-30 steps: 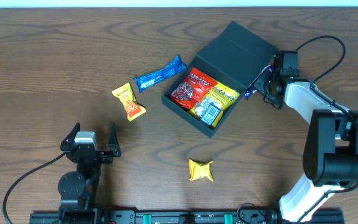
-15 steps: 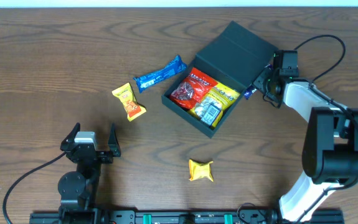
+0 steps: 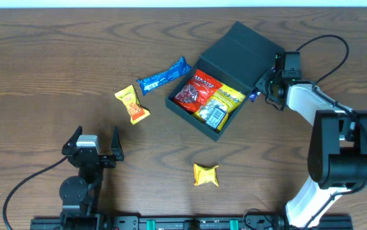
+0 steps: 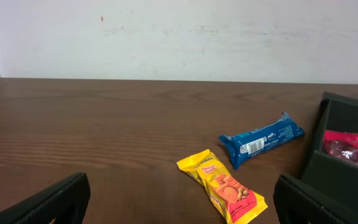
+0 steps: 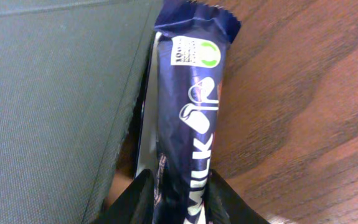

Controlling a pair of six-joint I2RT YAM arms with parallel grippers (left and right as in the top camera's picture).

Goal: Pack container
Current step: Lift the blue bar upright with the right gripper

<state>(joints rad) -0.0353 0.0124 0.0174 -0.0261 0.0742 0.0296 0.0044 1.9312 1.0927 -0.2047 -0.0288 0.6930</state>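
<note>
Right gripper (image 5: 180, 198) closes on bar (image 5: 191, 112) beside container (image 3: 247, 48).

Overhead looks straight down, left wrist low across, right wrist close-up; all show the container (image 3: 242, 50).

The dark blue bar (image 5: 188, 118) is cut off at the bottom of the right wrist picture. Its end is hidden between the fingers of the right gripper (image 5: 180, 190). From overhead, only a tiny blue bit shows beside the container (image 3: 244, 45). In the left wrist picture, the container runs off the right edge. Its wall hides part of the red packet (image 4: 353, 148).
</note>
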